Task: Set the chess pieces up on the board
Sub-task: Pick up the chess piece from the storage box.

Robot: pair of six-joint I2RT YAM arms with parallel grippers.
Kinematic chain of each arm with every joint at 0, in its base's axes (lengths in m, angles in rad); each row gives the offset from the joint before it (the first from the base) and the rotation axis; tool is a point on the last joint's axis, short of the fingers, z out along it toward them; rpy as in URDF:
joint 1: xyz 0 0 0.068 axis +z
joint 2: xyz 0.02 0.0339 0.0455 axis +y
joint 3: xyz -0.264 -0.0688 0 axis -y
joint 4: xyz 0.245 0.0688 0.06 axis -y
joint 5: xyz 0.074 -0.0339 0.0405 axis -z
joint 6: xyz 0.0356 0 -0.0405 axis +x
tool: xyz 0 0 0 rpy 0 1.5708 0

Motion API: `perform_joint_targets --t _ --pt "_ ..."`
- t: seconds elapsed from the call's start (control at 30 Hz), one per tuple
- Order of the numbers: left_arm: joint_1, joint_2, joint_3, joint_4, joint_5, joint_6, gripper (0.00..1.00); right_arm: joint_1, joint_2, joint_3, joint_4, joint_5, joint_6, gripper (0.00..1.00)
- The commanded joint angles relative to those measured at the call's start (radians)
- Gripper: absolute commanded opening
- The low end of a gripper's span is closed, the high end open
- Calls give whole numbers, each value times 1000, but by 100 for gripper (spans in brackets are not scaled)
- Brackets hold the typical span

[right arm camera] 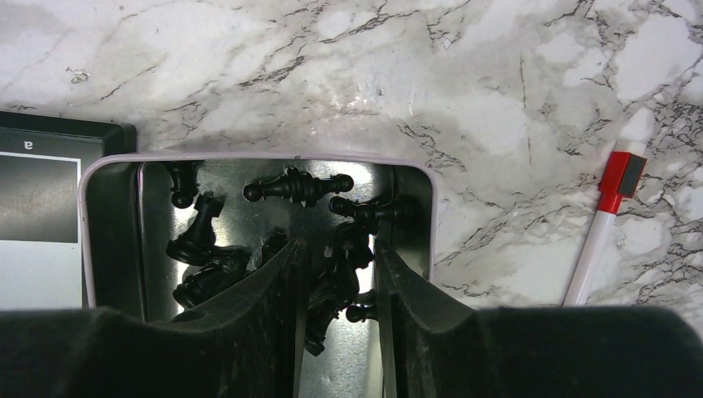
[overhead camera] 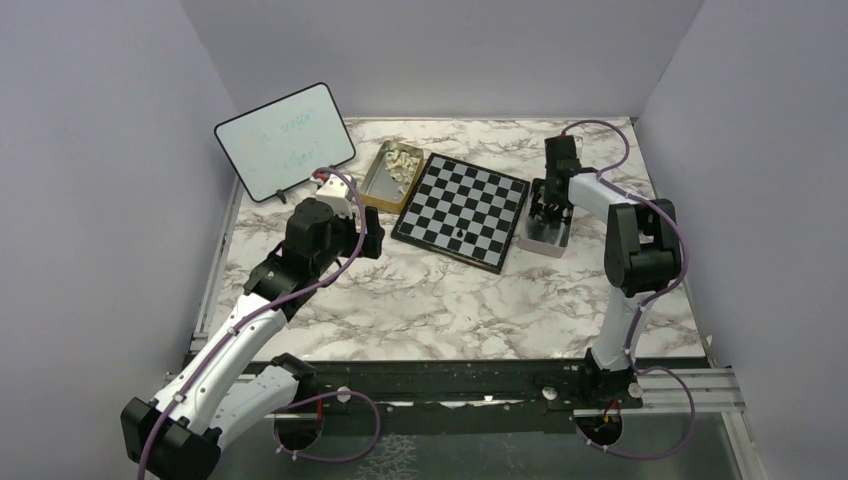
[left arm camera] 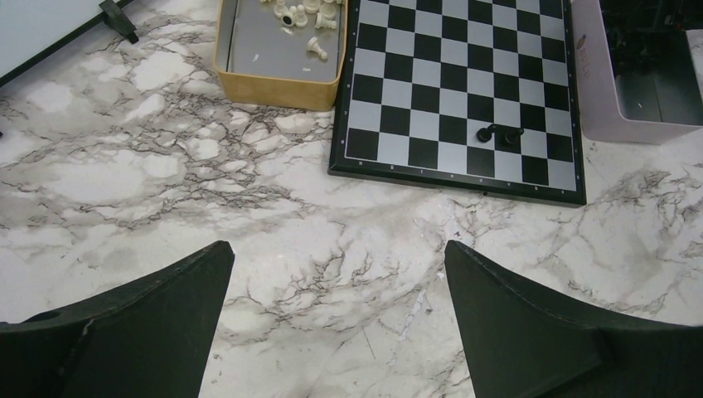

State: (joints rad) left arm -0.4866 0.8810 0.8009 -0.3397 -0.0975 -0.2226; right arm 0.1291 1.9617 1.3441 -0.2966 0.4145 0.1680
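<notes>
The left arm (overhead camera: 250, 320) stretches low and forward over the marble-patterned table (overhead camera: 430, 300). Its left claw (left arm camera: 336, 257) hangs above bare tabletop with its matte black fingers (left arm camera: 166, 315) spread fully wide and nothing between them. The right arm (overhead camera: 630, 250) folds at the elbow and points its wrist down at a slant, so the right claw (right arm camera: 338, 249) sits inside a pale-rimmed metal tin (right arm camera: 249, 156).

Its fingers (right arm camera: 273, 290) stand a narrow gap apart among loose black chessmen (right arm camera: 298, 186), with dark pieces between them; whether one is pinched I cannot tell.

The chessboard (overhead camera: 460, 205), flat, glossy and black-bordered, lies at 12 o'clock from the table's middle. A small black piece or two (left arm camera: 489, 133) sits near its front edge. On the border a tiny letter "a" (right arm camera: 27, 143) shows.

At the board's 10 o'clock a gold rectangular tin (left arm camera: 273, 87) holds cream chessmen (left arm camera: 315, 46); the pale tin is at its 3 o'clock. The dry-erase board (overhead camera: 285, 140), at 10 o'clock beyond the gold tin, carries faint green writing too dim to read. A white marker with a red cap (right arm camera: 609, 220) lies at the pale tin's 3 o'clock in the right wrist view.
</notes>
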Motion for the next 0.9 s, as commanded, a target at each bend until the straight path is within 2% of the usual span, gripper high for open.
perform_joint_targets --t 0.0,0.3,0.67,0.87 --pt "-3 3 -6 11 4 9 99 -9 25 25 0 13 23 39" --pt "-3 0 -6 11 2 9 99 -15 29 20 7 -16 32 38" --pt "-3 -3 -6 11 5 7 99 -15 -13 16 14 -29 11 17" --pt "-3 -4 -6 13 8 7 99 -15 -66 15 -14 -68 13 15"
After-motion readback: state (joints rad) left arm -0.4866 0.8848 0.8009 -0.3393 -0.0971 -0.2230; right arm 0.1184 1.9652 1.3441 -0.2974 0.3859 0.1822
